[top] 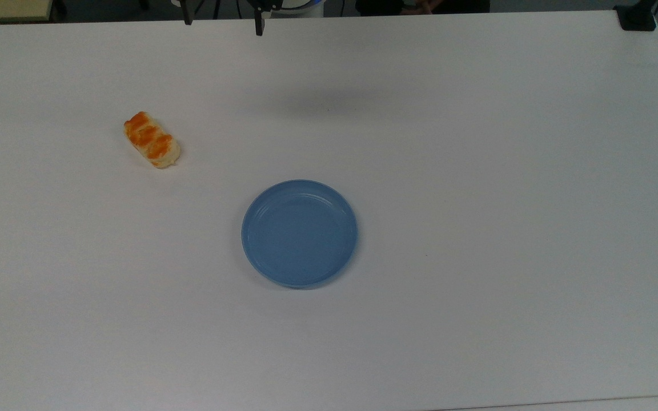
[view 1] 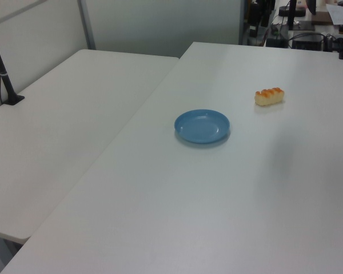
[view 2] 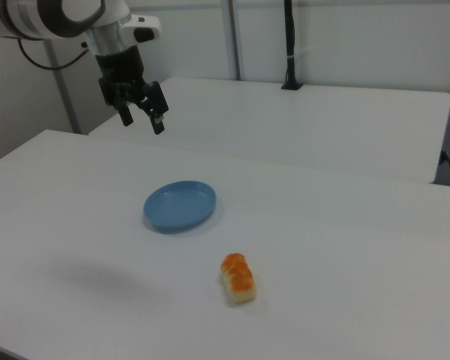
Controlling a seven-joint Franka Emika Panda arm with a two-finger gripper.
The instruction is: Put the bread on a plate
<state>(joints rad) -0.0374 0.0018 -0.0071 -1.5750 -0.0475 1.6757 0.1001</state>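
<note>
The bread (top: pixel 152 140) lies on the white table, a pale roll with orange-brown bumps, toward the top view's upper left. In the left view the bread (view 1: pixel 269 96) sits right of and beyond the plate, and in the right view the bread (view 2: pixel 238 278) lies nearer than it. The light-blue plate (top: pixel 299 233) rests empty near the table's middle, and so does the plate (view 1: pixel 202 126) and the plate (view 2: pixel 179 205). My gripper (view 2: pixel 141 120) hangs open high above the table, up and left of the plate in the right view, holding nothing. Its fingertips (top: pixel 258 25) poke in at the top view's upper edge.
A second white table (view 1: pixel 63 120) adjoins the main one along a seam. A black post (view 1: pixel 3 74) is clamped to it, the same post (view 2: pixel 289 45) in the right view. A black clamp (top: pixel 637 17) grips the top view's upper right corner. Cables and gear (view 1: pixel 300 34) stand beyond the table.
</note>
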